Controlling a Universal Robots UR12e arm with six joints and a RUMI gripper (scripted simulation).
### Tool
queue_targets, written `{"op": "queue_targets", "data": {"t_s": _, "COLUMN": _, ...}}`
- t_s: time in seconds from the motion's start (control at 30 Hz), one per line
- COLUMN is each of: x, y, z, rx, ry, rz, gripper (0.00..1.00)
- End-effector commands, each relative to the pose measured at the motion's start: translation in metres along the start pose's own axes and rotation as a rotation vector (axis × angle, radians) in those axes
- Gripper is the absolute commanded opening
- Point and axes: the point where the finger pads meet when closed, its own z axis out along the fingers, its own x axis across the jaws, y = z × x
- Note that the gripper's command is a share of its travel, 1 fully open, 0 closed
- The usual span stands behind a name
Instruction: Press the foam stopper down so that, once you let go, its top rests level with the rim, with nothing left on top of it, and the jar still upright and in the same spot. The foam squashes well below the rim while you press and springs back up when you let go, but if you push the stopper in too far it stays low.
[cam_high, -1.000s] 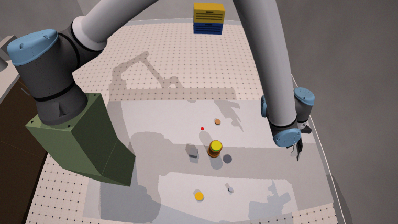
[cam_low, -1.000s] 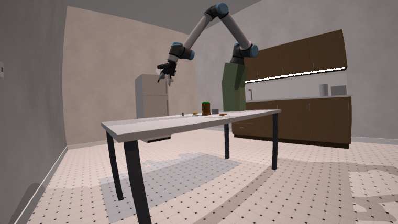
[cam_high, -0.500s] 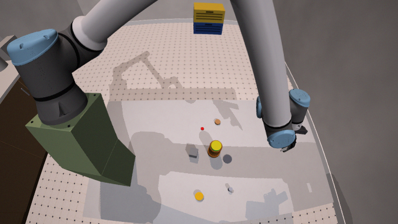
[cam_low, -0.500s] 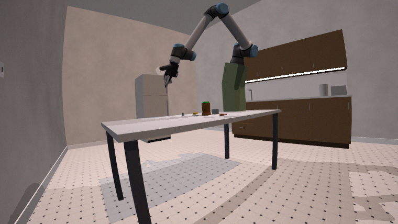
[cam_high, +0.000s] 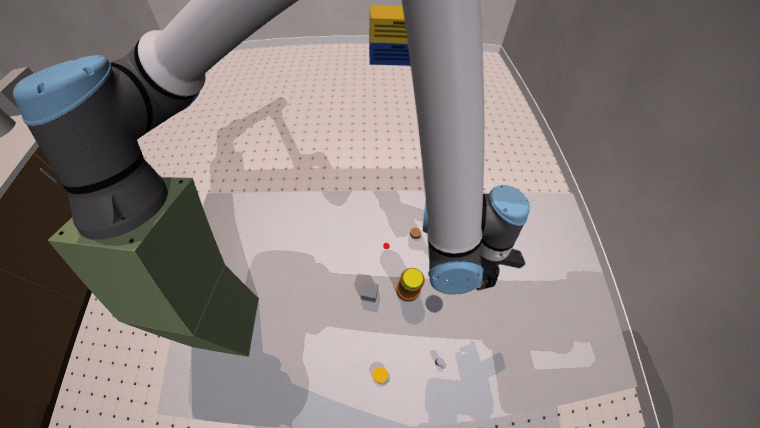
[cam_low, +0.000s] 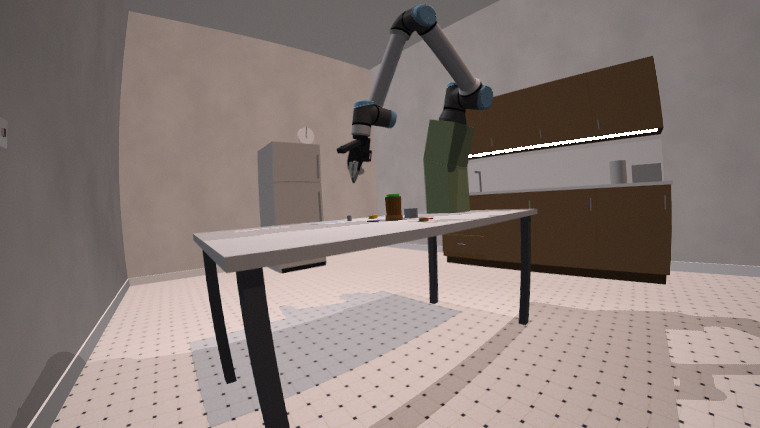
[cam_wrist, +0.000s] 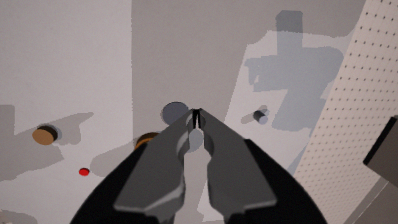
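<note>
Hanging closed and empty, fingers (cam_low: 354, 178) above, beside jar (cam_low: 393, 207)
</note>
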Motion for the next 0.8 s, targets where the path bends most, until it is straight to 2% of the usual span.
{"op": "queue_targets", "data": {"t_s": 0.0, "x": -0.043, "y": 0.089, "z": 0.008, "rx": -0.016, "ry": -0.081, "rz": 0.061, "gripper": 0.0}}
{"op": "queue_targets", "data": {"t_s": 0.1, "x": -0.061, "y": 0.125, "z": 0.008, "rx": -0.036, "ry": -0.119, "rz": 0.092, "gripper": 0.0}}
{"op": "queue_targets", "data": {"t_s": 0.17, "x": -0.061, "y": 0.125, "z": 0.008, "rx": -0.036, "ry": -0.119, "rz": 0.092, "gripper": 0.0}}
{"op": "queue_targets", "data": {"t_s": 0.23, "x": -0.075, "y": 0.151, "z": 0.008, "rx": -0.047, "ry": -0.138, "rz": 0.108, "gripper": 0.0}}
{"op": "queue_targets", "data": {"t_s": 0.33, "x": -0.085, "y": 0.169, "z": 0.006, "rx": -0.055, "ry": -0.155, "rz": 0.123, "gripper": 0.0}}
{"op": "queue_targets", "data": {"t_s": 0.43, "x": -0.088, "y": 0.176, "z": 0.005, "rx": -0.059, "ry": -0.162, "rz": 0.128, "gripper": 0.0}}
{"op": "queue_targets", "data": {"t_s": 0.77, "x": -0.089, "y": 0.177, "z": 0.006, "rx": -0.059, "ry": -0.162, "rz": 0.127, "gripper": 0.0}}
